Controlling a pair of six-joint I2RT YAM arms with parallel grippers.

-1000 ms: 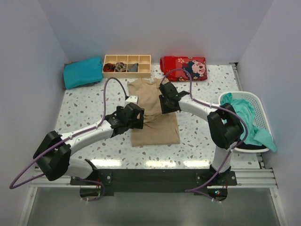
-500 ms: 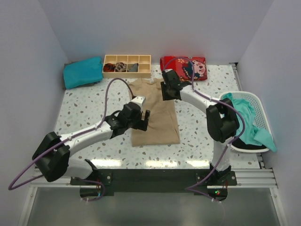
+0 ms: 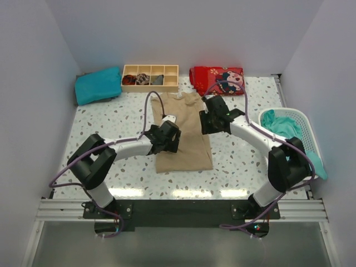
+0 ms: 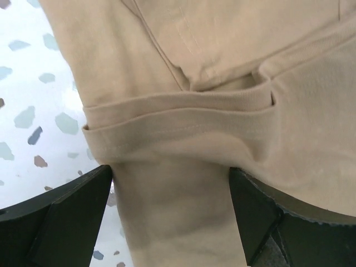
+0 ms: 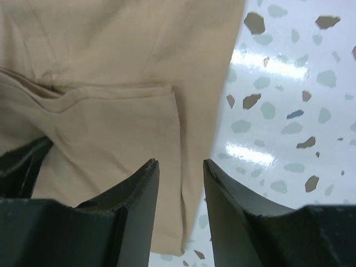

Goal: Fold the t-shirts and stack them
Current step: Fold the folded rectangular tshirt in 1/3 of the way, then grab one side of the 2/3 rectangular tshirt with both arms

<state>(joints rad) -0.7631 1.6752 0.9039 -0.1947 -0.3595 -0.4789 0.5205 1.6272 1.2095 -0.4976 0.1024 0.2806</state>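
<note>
One tan-beige soft cloth t-shirt (image 3: 186,150) lies flat at the middle of the speckled white surface (image 3: 100,125). Its sides are folded inward into a long narrow shape, with the collar end toward the far edge.

The left gripper (image 3: 168,139) hangs low over the shirt's left side. In the left wrist view its fingers (image 4: 61,211) stand wide apart, straddling a folded hem, with nothing clamped. The right gripper (image 3: 206,120) sits over the shirt's right border. Its fingers (image 5: 136,194) are partly apart, with a narrow gap between them. The cloth edge lies flat beneath that gap and is not pinched.

A folded teal-turquoise t-shirt (image 3: 98,85) rests at the far left corner. Another teal t-shirt (image 3: 281,127) is heaped in a white plastic basket (image 3: 289,110) at the right edge and spills over its near rim.

Along the far edge, a light wooden compartment tray (image 3: 150,77) holds small dark items. Just to its right lies a red patterned folded cloth (image 3: 218,79).
</note>
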